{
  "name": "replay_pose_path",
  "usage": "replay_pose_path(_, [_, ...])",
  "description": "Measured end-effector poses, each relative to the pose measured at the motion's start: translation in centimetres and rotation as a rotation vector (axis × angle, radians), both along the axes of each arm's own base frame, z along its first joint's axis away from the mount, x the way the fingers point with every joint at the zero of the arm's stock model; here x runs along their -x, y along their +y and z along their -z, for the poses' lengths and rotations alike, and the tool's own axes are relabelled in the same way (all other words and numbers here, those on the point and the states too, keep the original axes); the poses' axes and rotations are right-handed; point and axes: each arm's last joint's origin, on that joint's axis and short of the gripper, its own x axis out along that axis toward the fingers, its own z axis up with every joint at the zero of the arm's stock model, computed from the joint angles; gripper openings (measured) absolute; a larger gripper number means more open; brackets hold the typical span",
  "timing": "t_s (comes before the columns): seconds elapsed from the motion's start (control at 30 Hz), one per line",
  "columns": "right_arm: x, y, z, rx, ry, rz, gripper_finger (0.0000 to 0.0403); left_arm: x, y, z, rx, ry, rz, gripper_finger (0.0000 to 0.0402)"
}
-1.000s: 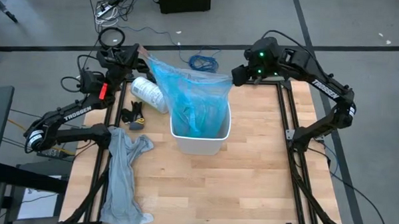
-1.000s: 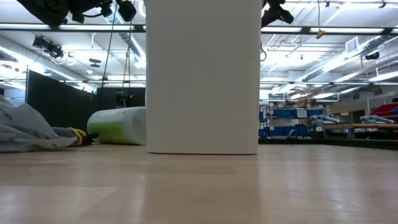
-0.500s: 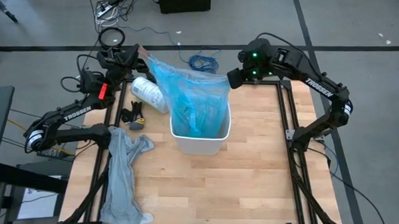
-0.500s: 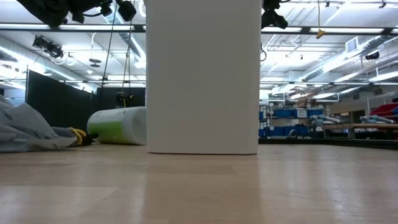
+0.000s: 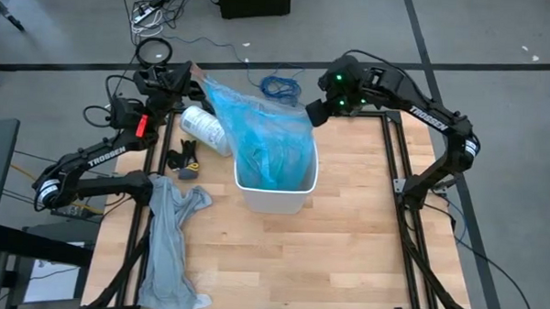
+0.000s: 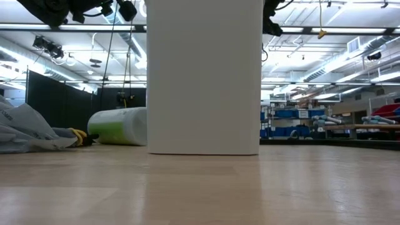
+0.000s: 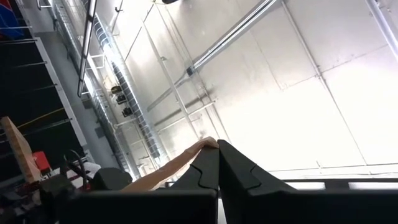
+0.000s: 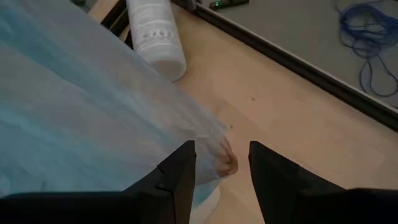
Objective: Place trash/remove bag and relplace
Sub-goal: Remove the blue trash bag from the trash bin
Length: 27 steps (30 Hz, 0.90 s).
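Note:
The light-blue bag (image 5: pixel 258 126) rises out of the white bin (image 5: pixel 275 199) and stretches up to the far left. There my left gripper (image 5: pixel 193 75) is shut on it, pointing up. My right gripper (image 5: pixel 311 113) hovers at the bag's far-right top corner, tilted down and open. In the right wrist view its fingers (image 8: pixel 180 171) stand on either side of that corner (image 8: pixel 214 140), beside a brownish knot (image 8: pixel 227 163). The trash is out of view. Of the bin, the low view shows only the wall (image 6: pixel 203 75). My left gripper pinches the bag's far-left top corner (image 5: pixel 202 79) between its shut fingers, which slant upward. A thin pale strip (image 7: pixel 183 162) comes out beside the fingertips. The bag is drawn taut from that corner down to the bin, where its lower part sits. Whether my right gripper touches the bag, I cannot tell.
A white printed roll (image 5: pixel 205 129) lies left of the bin. Beside the roll is a small black-and-yellow item (image 5: pixel 185 159). A limp grey liner (image 5: pixel 171 247) hangs over the table's left near edge. A blue cable (image 5: pixel 279 83) lies on the floor beyond the far edge. Bare wood (image 5: pixel 345 249) lies right of the bin and nearer than it.
My right gripper has moved toward the table's left edge and down, closing in on the bag's far-right top corner. The bag, the bin and my left gripper have kept still.

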Motion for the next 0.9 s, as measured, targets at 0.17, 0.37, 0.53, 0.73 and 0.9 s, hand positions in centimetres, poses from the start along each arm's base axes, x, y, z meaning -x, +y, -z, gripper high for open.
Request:
replay_pose_path(0.17, [0.0,0.4,0.2,-0.017,0.018,-0.022,0.0103,0.0,0.0,0.0,0.000,0.000,0.000,0.0006])
replay_pose_path(0.37, [0.3,0.6,0.2,-0.046,0.031,-0.047,0.0051,0.1,-0.1,-0.1,-0.011,-0.008,0.002,0.0006])
replay_pose_path(0.53, [0.2,1.0,0.6,-0.033,0.080,-0.061,0.0006,0.1,-0.1,-0.1,-0.012,-0.009,0.002,0.0006])
replay_pose_path(0.73, [1.0,1.4,-0.8,0.050,0.066,-0.039,0.0000,0.1,-0.1,-0.1,-0.012,-0.009,0.002,0.0006])
replay_pose_path(0.9, [1.5,1.0,-1.3,0.065,0.035,-0.048,0.0014,0.1,-0.1,-0.1,-0.011,-0.009,0.002,0.0006])
